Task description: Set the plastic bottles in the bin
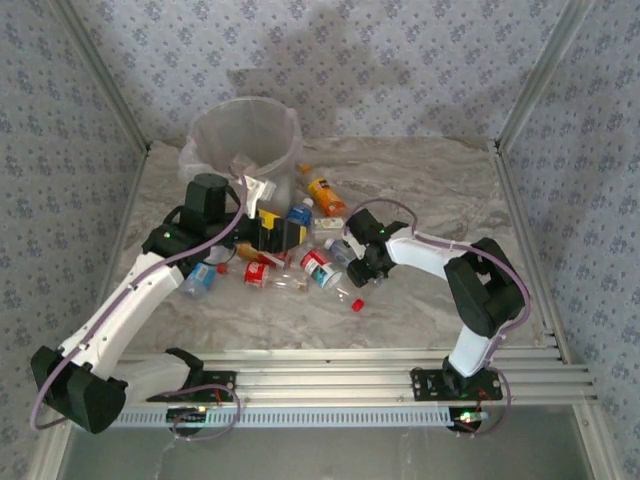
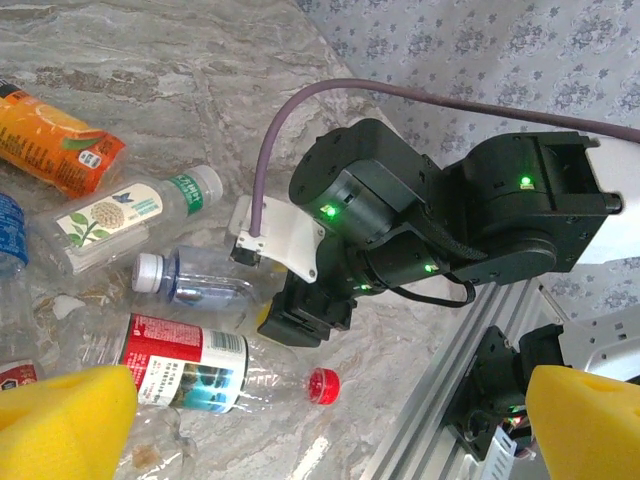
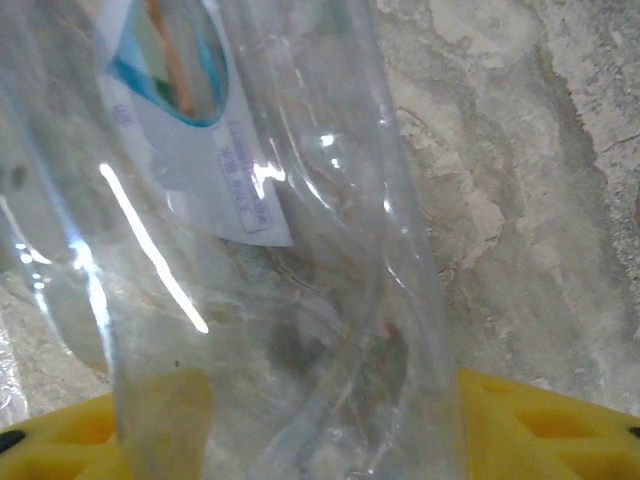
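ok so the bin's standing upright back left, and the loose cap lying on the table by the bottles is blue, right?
Not blue: the red cap is on its bottle, not loose, as the left wrist view shows. The bin does stand upright at the back left.

No word or number legible anywhere, txt too small. Left wrist view: clear plastic bottle w/ white cap carries a cream label, flower pic plus blue bird mark. Clear plastic bottle w/ red-and-white label shows a dark photo panel, tiny print. Orange plastic bottle: fruit pic, small white-green patch. Right wrist view: close-up clear plastic bottle, white label, blue-edged, print blurred.
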